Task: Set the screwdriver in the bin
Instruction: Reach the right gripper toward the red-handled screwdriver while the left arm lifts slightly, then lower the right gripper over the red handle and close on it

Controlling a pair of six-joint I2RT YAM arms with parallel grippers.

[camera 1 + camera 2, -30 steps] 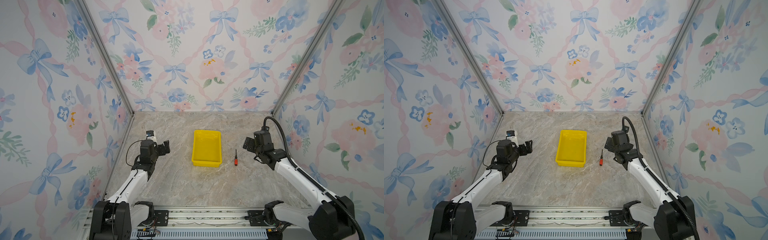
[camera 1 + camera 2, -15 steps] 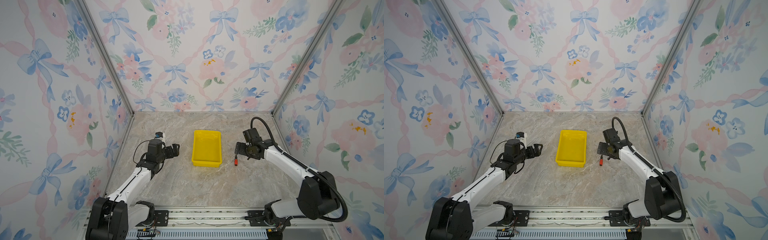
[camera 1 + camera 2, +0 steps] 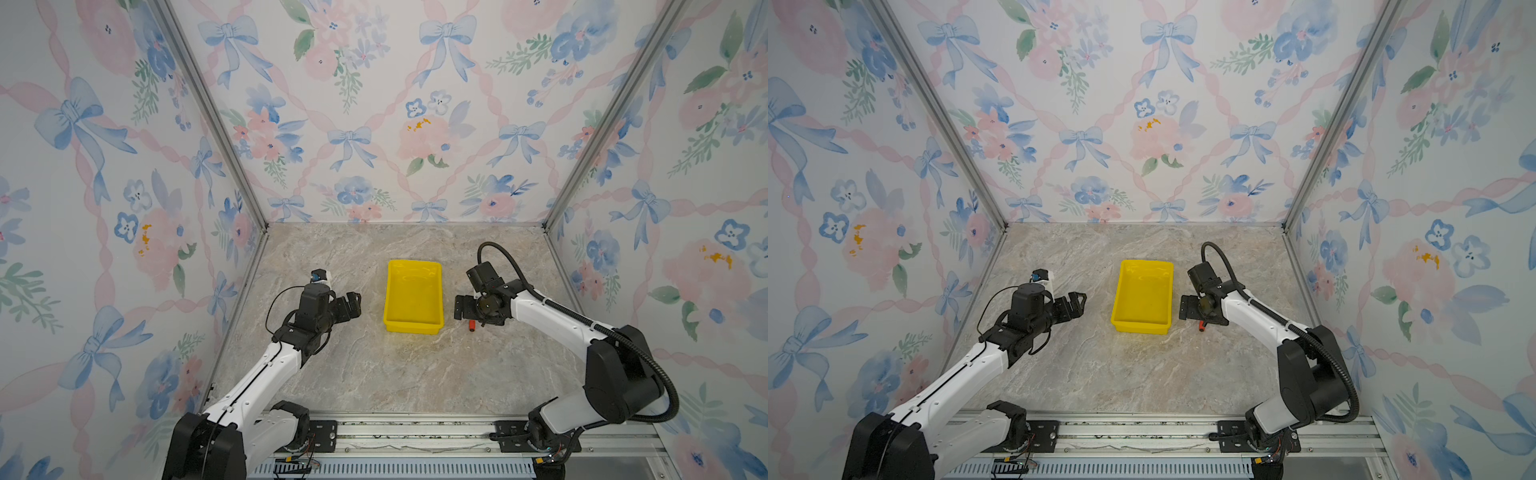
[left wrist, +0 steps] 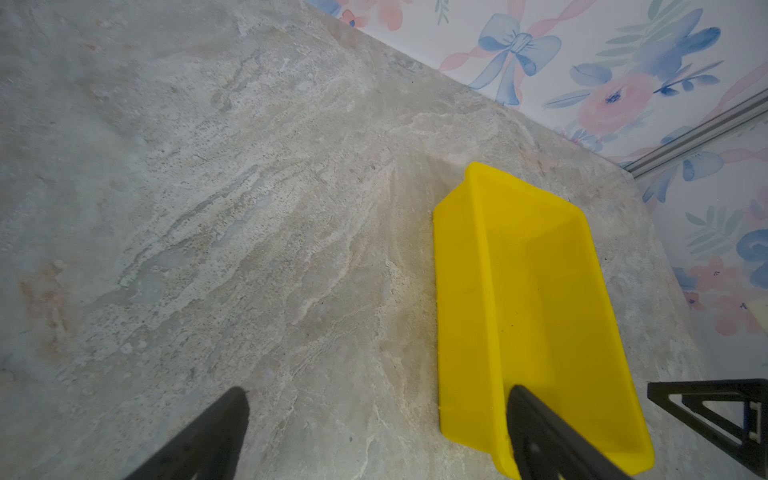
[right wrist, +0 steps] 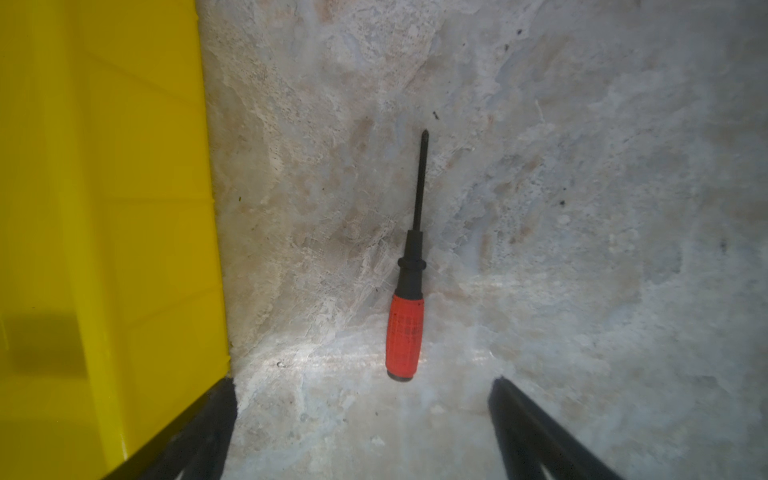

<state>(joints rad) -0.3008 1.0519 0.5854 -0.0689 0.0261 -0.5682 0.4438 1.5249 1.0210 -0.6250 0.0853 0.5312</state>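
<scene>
**Right wrist view: screwdriver on the counter, outside the bin**

Your marbled stone counter fills the floor of the floral-papered booth, and both arms reach in over it from the near rail. The yellow bin sits near the middle, long side running front to back, with nothing in it in both top views.

Your left pincer hangs over bare counter to the left of the bin, apart from it. In the left wrist view its jaws are spread wide and hold nothing.

Your right pincer points down at the counter just to the right of the bin, near the front right corner. Its jaws are also spread wide and empty, one finger close to the bin's outer wall.

The screwdriver lies flat on the counter just beside the bin's right wall, not touching it and roughly parallel to it. Its red-orange handle end sits closest to the gap between the fingers, and the thin black shaft points away from them. In both top views only the handle end shows under the wrist.
</scene>
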